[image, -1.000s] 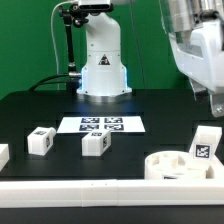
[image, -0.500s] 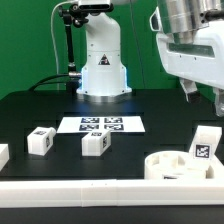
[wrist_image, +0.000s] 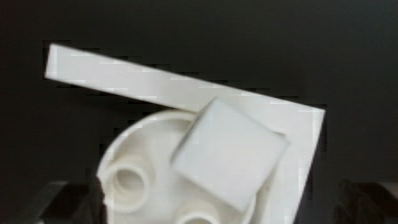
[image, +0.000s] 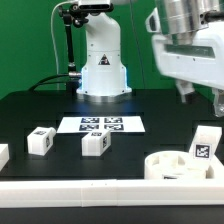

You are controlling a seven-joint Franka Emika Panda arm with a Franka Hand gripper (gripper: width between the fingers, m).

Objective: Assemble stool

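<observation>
Exterior and wrist views of a stool assembly in progress. The gripper [image: 200,96] hangs high at 2 o'clock in the exterior view, its jaws spread wide and holding nothing. This suits an approach from above, since it leaves room to close around a part. Below it, at 4 o'clock, the seat disc [image: 170,166] lies flat on the black table [image: 150,108], close to the white border rail [image: 90,190], which probably serves as a stop. A tilted leg [image: 203,143] leans at the disc's 2 o'clock edge; whether it is seated in the disc or merely beside it cannot be told. The wrist view looks down on the same group, the disc [wrist_image: 143,172] with its sockets facing up, the leg [wrist_image: 240,150] and the rail [wrist_image: 143,78], which suggests this group is the target. Two loose legs [image: 40,140] [image: 95,144] wait at 8 and 7 o'clock, a third leg [image: 2,153] is cut off at 9, and all lie apart from the marker board [image: 100,125].
</observation>
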